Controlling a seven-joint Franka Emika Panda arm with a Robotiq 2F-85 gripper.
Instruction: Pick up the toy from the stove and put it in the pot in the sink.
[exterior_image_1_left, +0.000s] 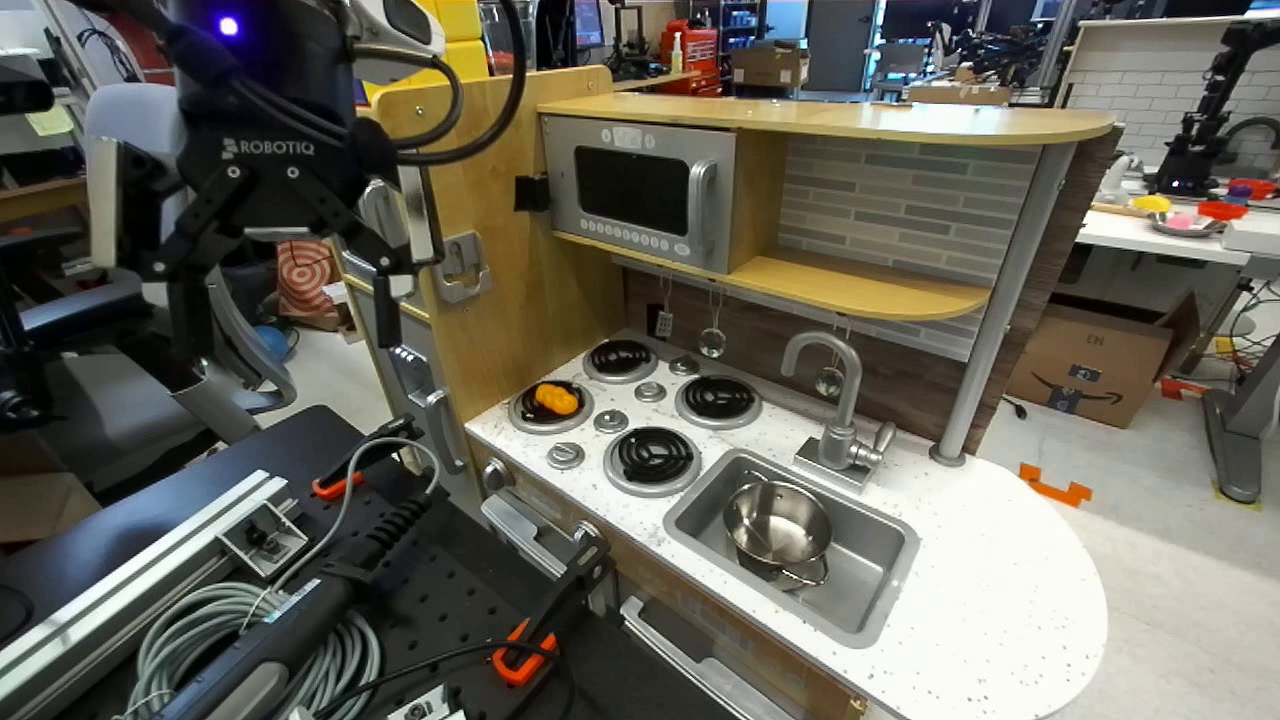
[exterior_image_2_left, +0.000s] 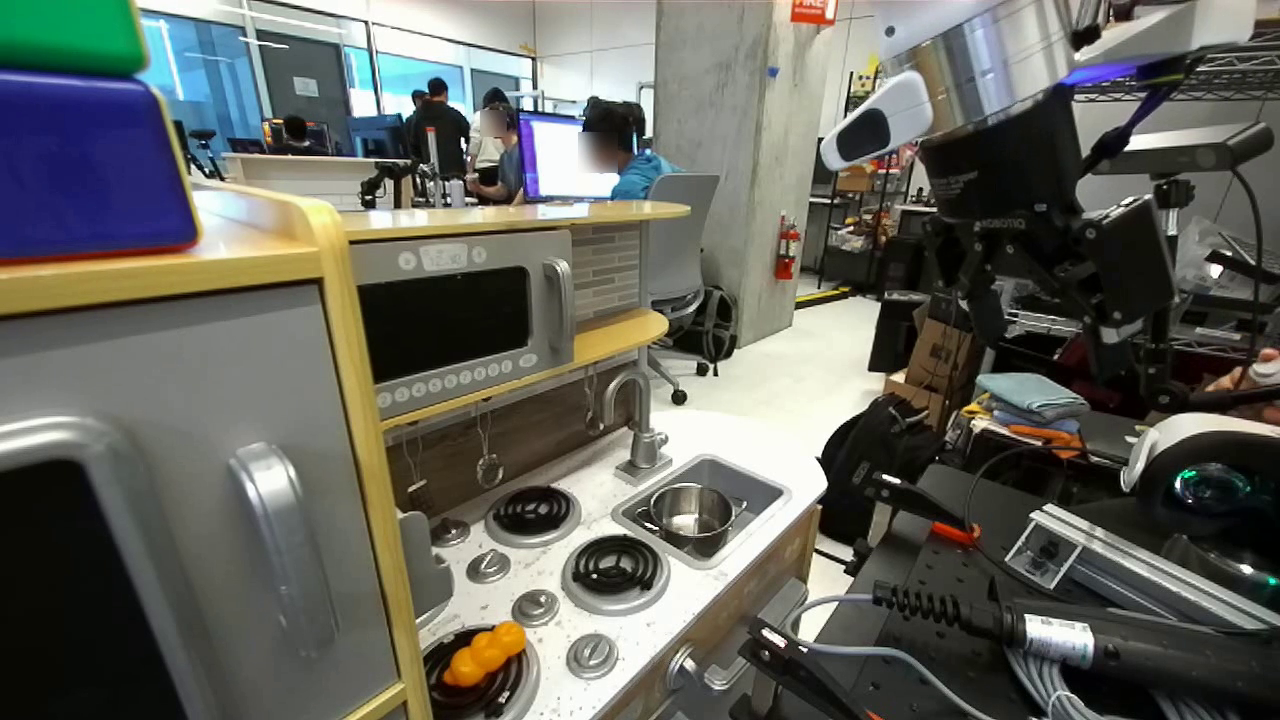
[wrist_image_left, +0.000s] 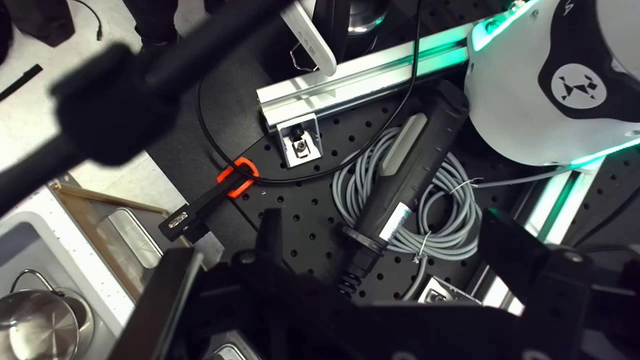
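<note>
The toy (exterior_image_1_left: 557, 400) is a small orange lumpy piece. It lies on a black coil burner of the toy stove beside the wooden side panel, and also shows in an exterior view (exterior_image_2_left: 485, 655). The steel pot (exterior_image_1_left: 778, 525) stands open side up in the grey sink (exterior_image_1_left: 893, 590); it shows in an exterior view (exterior_image_2_left: 690, 513) and at the lower left of the wrist view (wrist_image_left: 37, 325). My gripper (exterior_image_1_left: 287, 322) is open with nothing between its fingers, high above the black table and apart from toy and pot. The toy is out of the wrist view.
A grey faucet (exterior_image_1_left: 848, 390) rises behind the sink. A shelf with a toy microwave (exterior_image_1_left: 640, 195) overhangs the stove's back. A wooden side panel (exterior_image_1_left: 510, 300) stands beside the toy's burner. The black table (exterior_image_1_left: 450, 600) carries coiled cable, a metal rail and orange-black clamps.
</note>
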